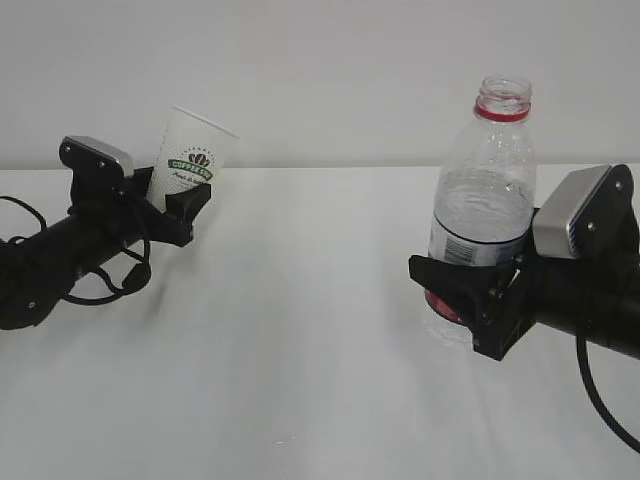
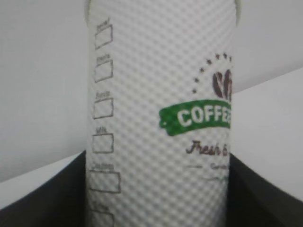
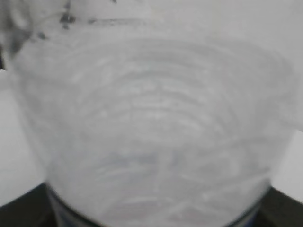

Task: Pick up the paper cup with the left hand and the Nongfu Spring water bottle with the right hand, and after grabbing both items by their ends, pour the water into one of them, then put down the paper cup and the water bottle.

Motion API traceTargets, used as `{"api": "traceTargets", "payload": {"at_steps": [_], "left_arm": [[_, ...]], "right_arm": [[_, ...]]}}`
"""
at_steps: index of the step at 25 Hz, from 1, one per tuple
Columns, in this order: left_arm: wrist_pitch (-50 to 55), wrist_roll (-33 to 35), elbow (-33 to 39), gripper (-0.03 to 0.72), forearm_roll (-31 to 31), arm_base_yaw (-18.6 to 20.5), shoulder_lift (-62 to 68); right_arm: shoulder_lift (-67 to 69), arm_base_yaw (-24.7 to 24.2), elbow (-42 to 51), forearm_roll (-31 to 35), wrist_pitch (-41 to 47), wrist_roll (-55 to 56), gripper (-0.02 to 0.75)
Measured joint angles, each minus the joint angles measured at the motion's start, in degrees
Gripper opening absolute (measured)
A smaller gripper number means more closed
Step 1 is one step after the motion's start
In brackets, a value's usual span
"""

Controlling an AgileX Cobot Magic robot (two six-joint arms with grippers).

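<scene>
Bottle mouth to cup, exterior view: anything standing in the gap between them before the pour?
Nothing visible. Only bare white table lies between the uncapped Nongfu Spring water bottle and the paper cup, each held in its own gripper.

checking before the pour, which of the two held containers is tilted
The paper cup in the left claw leans toward the centre; the Nongfu Spring water bottle in the right claw stands upright, uncapped.

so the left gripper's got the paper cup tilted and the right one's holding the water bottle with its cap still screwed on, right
Not quite: the water bottle has no cap. The exterior view shows its open mouth above the red neck ring. The rest holds: the left gripper holds the paper cup tilted, and the right gripper holds the bottle.
</scene>
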Motion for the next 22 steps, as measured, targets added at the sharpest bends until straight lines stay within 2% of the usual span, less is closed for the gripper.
{"api": "traceTargets", "payload": {"at_steps": [4,12,22], "left_arm": [[0.33,2.83,-2.52,0.543,-3.90,0.00,3.30],[0.45,3.46,-10.98,0.543,-11.85,0.00,7.10],[0.91,3.48,-19.53,0.543,-16.90,0.00,11.51]], "right_arm": [[0.00,0.00,0.00,0.00,0.41,0.00,0.512],[0.00,0.00,0.00,0.00,2.91,0.00,0.512],[0.00,0.00,0.00,0.00,3.69,0.00,0.512]]}}
